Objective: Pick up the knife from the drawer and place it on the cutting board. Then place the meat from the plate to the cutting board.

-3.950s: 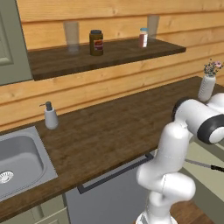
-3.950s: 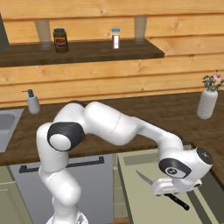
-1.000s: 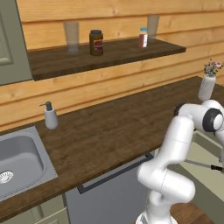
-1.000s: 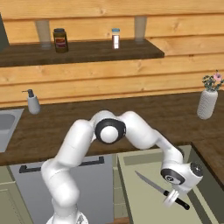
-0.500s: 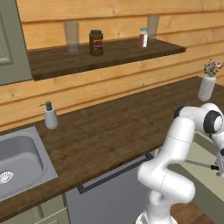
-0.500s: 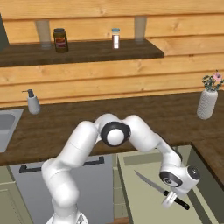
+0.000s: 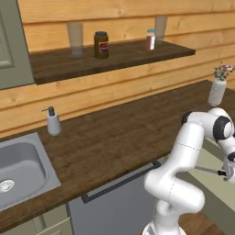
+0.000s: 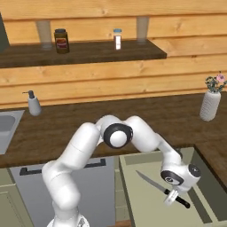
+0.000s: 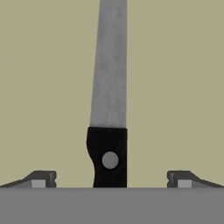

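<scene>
The knife [image 8: 153, 184] lies flat on the floor of the open pale drawer [image 8: 137, 204], silver blade toward the back left, black handle toward the front right. My gripper [image 8: 170, 197] hangs low over the handle, open. In the hand view the black handle [image 9: 107, 155] sits centred between the two fingertips [image 9: 40, 179], which stand wide apart on either side without touching it, and the blade runs up the picture. From the left base view the gripper [image 7: 228, 174] is at the right edge, with the blade [image 7: 207, 170] poking out beside it. The cutting board, the meat and the plate are out of view.
A dark wooden counter [image 8: 88, 119] runs behind the drawer, with a white flower vase [image 8: 209, 104], a soap dispenser [image 7: 53, 122] and a sink [image 7: 18, 167]. A grey panel with a dark bar handle [image 7: 119, 183] is left of the drawer. The shelf [image 7: 110, 57] holds a jar, a bottle and glasses.
The hand has shifted a little to the left. The jaws have stayed open and the knife has shifted a little to the left too.
</scene>
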